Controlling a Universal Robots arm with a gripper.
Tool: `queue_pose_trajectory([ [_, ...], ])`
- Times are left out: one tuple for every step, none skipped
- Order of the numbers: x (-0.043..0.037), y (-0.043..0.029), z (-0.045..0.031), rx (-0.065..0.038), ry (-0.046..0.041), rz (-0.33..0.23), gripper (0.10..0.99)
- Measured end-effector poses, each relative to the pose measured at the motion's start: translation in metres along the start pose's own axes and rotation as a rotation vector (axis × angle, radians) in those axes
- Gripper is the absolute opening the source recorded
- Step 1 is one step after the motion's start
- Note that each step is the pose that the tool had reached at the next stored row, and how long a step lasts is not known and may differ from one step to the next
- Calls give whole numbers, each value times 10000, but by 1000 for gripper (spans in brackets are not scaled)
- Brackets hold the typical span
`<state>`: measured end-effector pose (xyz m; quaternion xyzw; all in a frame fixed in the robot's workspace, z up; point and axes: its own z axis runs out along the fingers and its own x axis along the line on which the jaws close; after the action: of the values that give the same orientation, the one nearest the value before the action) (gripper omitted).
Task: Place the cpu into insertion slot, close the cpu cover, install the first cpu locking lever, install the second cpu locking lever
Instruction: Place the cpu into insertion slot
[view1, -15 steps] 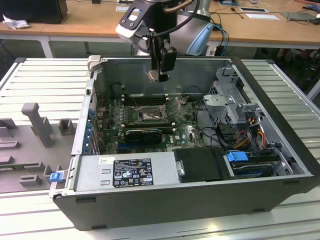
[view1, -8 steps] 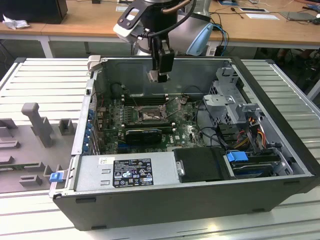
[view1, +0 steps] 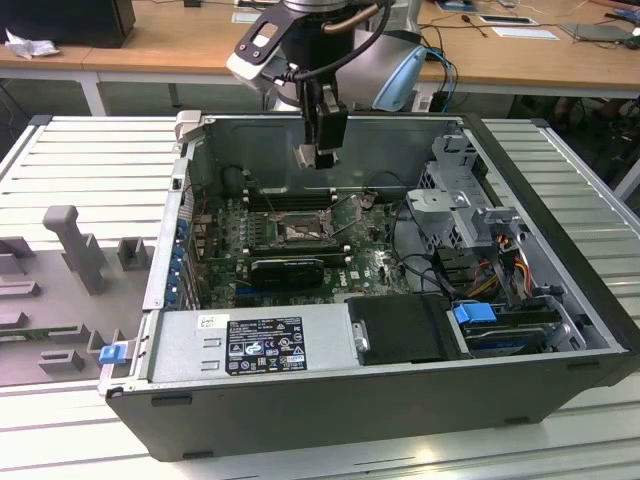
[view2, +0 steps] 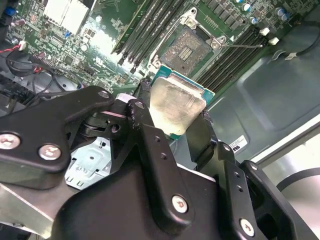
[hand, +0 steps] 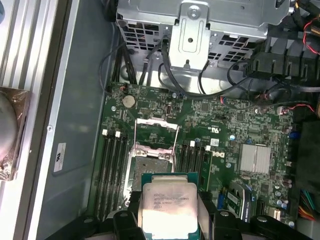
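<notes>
While hanging above the open computer case (view1: 330, 400), clamping the jaws of the gripper (view1: 318, 156) on opposite edges of the cpu (hand: 167, 206). Holding it in the air, well apart from the insertion slot (hand: 150, 167), with the cpu cover (hand: 156, 131) standing flipped open beside that socket.

In the second wrist view the fingers (view2: 150, 145) of the tool (view2: 174, 106) cover part of the cpu (view2: 180, 100). In the first wrist view the cpu (hand: 167, 205) hides part of the insertion slot (hand: 150, 162). The exterior view's edge cuts off the arm (view1: 310, 20).
</notes>
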<state>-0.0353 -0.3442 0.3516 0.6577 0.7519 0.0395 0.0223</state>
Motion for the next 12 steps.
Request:
queue_pose_trajectory([
  [0,-1,8,0,-2,2,529],
  [0,-2,22,1,-3,6,529],
  [-1,-3,37,1,-5,9,529],
  [-1,-4,45,1,-6,10,529],
  [-1,-5,52,2,-9,10,529],
  [-1,-5,58,1,-8,10,529],
  [-1,-6,64,1,-9,10,529],
  [-1,-7,73,1,-10,10,529],
  [-1,-7,83,1,-9,10,529],
  [-2,-8,92,1,-11,13,529],
  [-1,-9,98,2,-14,19,529],
  [4,-10,113,0,-29,105,529],
])
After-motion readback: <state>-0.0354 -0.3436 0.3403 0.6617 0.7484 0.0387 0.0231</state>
